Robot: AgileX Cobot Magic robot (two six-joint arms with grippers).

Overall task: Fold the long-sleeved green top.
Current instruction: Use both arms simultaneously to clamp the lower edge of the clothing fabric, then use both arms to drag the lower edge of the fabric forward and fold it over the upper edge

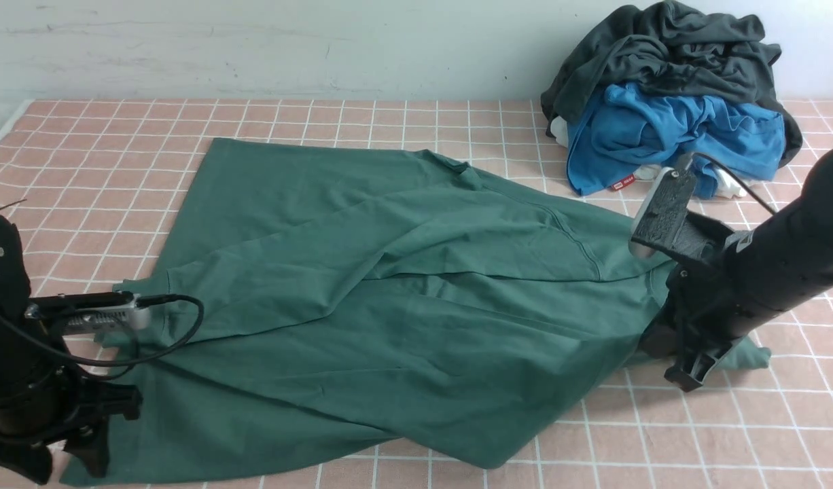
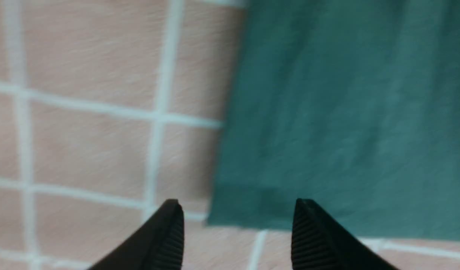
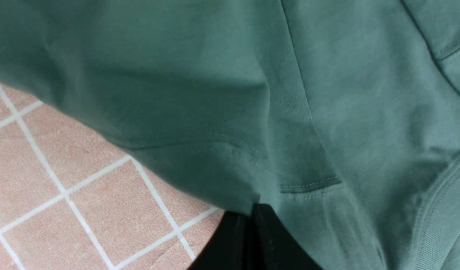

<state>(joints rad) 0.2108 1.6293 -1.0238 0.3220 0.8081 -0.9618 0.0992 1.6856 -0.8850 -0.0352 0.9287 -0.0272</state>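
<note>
Pinching one edge of the green top, the right hand is closed on it, while the left hand stands open over its near corner. The top lies loosely spread on the table between the arms, and it seems soft, light and easy to wrinkle, so that corner is probably a good place to take. The blue garment and dark grey garment are piled beyond the right arm and may limit its reach.

From between the arms, your front view looks forward and down across the whole green top. Your wrist views sit much closer, facing down: the left shares its near-left corner, the right its gripped right part.
</note>
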